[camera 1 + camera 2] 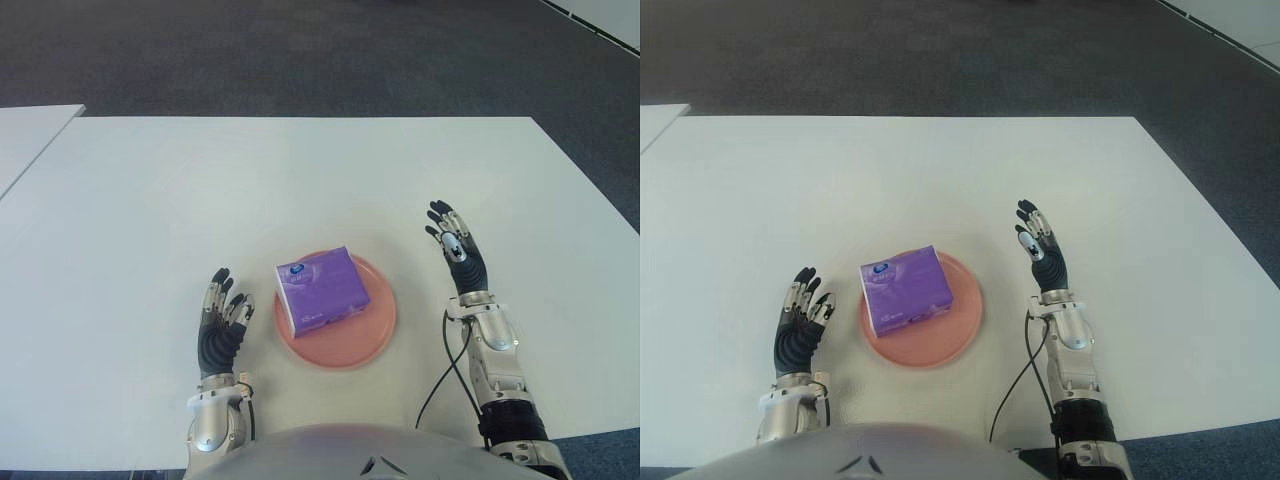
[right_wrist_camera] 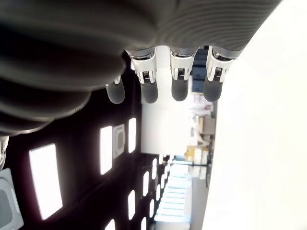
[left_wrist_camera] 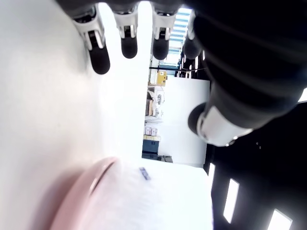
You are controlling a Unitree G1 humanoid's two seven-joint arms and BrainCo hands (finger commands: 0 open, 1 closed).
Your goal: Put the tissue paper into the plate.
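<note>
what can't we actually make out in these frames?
- Plate: its middle is hidden under the tissue pack in both eye views.
- Print on the pack's top and front: too small to read in the eye views.
- Left wrist view: plate and pack washed out, cut off by the picture's edge.
- Right wrist view: only the fingers of the right hand and the room; no plate, no pack.
- Left hand: palm side faces away.

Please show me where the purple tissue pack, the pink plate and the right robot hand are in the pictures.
purple tissue pack [image 1: 322,290], left eye view, middle of its top face.
pink plate [image 1: 372,335], left eye view, bare rim right of the pack.
right robot hand [image 1: 458,250], left eye view, its palm, fingers spread.
</note>
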